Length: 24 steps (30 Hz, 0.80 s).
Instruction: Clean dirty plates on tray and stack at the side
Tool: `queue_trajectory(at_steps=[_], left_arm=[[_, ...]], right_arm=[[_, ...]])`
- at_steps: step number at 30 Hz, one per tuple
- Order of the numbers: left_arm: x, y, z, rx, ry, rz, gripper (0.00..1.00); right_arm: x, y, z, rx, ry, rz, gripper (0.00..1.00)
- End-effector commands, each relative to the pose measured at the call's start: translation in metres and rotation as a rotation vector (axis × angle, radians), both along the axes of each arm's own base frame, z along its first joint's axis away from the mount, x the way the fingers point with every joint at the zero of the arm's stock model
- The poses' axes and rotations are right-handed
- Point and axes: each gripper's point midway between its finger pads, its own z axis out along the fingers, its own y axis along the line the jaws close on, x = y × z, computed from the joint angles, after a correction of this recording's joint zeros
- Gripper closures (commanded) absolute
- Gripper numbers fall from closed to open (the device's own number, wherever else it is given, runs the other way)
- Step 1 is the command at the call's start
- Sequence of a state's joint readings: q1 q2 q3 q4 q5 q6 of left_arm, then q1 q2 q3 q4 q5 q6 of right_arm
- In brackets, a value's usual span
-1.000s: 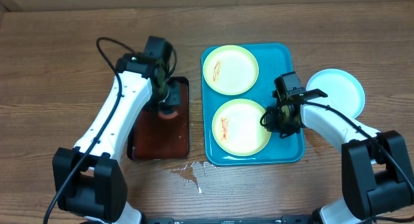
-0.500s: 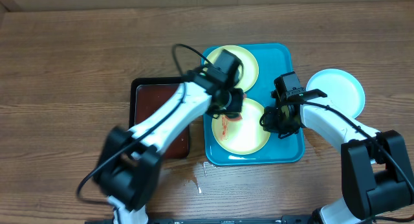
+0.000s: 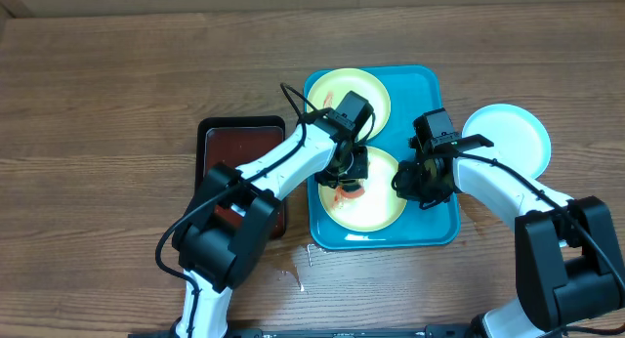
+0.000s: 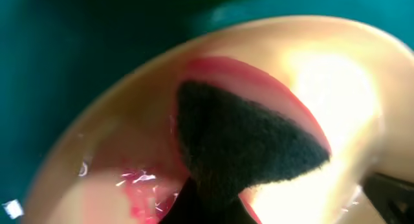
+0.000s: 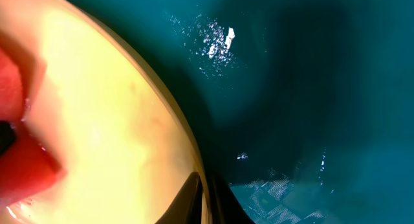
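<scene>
The wooden worktop (image 3: pixel 98 84) carries a turquoise tray (image 3: pixel 427 87) near its middle, and a smaller black tray (image 3: pixel 202 143) of dark red liquid lies just beside that tray's left edge. Two yellow-green rimmed plates lie inside the turquoise tray: the far plate (image 3: pixel 377 100) at its back, partly covered by the left arm, and the near plate (image 3: pixel 383 207) at its front. A light blue plate (image 3: pixel 508 138) sits on the bare worktop just right of the turquoise tray, its centre pale and clean. The left end effector (image 3: pixel 350 172) reaches over the near plate and pinches a dark sponge (image 4: pixel 239 140), which is pressed down on the plate's pale centre. The right end effector (image 3: pixel 415 182) sits at the near plate's right edge, and the right wrist view shows its fingertips drawn together on the rim. Red-orange sauce (image 4: pixel 213 65) streaks the plate's left half. A small wet splash (image 3: pixel 283 260) marks the worktop in front of the two trays.
</scene>
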<state>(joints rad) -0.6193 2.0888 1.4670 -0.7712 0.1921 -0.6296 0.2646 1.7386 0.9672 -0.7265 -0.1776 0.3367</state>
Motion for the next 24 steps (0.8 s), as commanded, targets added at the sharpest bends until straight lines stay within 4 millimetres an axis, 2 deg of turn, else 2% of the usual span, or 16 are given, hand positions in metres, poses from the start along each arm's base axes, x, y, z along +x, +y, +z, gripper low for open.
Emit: queue_trajectory(at_steps=[1, 9, 13, 17, 22, 24], left_arm=[[0.013, 0.022, 0.001, 0.097, -0.041, 0.033, 0.96], [0.013, 0.058, 0.014, 0.27, -0.038, 0.069, 0.96], [0.011, 0.026, 0.005, 0.135, -0.029, -0.109, 0.96], [0.001, -0.004, -0.002, -0.021, 0.032, -0.171, 0.96], [-0.022, -0.047, 0.01, -0.285, 0.157, -0.215, 0.96], [-0.031, -0.056, 0.015, -0.332, 0.186, -0.233, 0.96]], right_arm=[[-0.006, -0.005, -0.006, -0.032, 0.023, -0.006, 0.93], [-0.007, -0.005, -0.007, -0.034, 0.031, -0.006, 0.94], [-0.007, -0.005, -0.007, -0.035, 0.032, -0.006, 0.94], [-0.008, -0.006, -0.007, -0.035, 0.033, -0.006, 0.94], [-0.008, -0.006, -0.007, -0.035, 0.032, -0.006, 0.94], [-0.008, -0.006, -0.007, -0.035, 0.032, -0.006, 0.94]])
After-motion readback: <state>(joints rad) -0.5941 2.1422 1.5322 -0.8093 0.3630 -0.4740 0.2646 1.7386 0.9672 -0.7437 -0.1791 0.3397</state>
